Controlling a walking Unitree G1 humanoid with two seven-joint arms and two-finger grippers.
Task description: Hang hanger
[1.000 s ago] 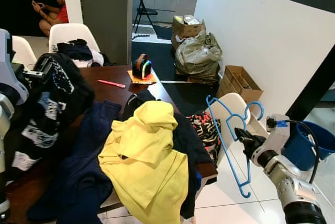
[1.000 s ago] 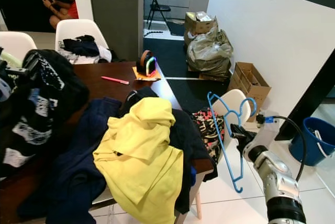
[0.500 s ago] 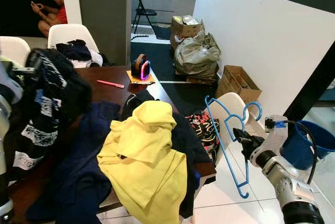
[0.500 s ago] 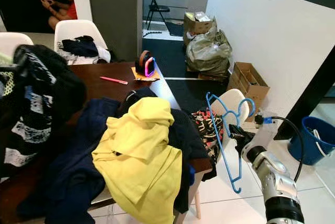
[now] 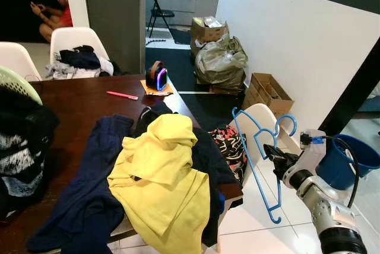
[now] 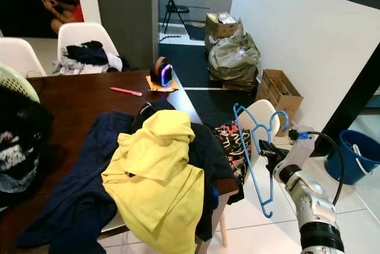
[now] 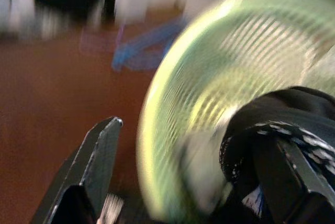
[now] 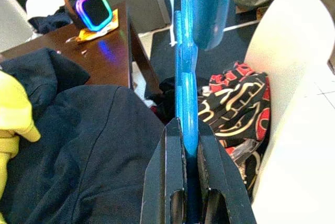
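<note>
At lower right of the frame, the right hand [image 5: 279, 158] is clamped tight on the blue hanger [image 5: 256, 160], holding it upright beside the white chair [image 5: 268, 120], clear of the clothes-strewn bench [image 5: 89, 99], apparently ready for hanging.

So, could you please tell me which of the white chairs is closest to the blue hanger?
The white chair at the table's right end, with the patterned cloth on its seat. The blue hanger, held in the right gripper, hangs just before it; the others stand across the table.
</note>
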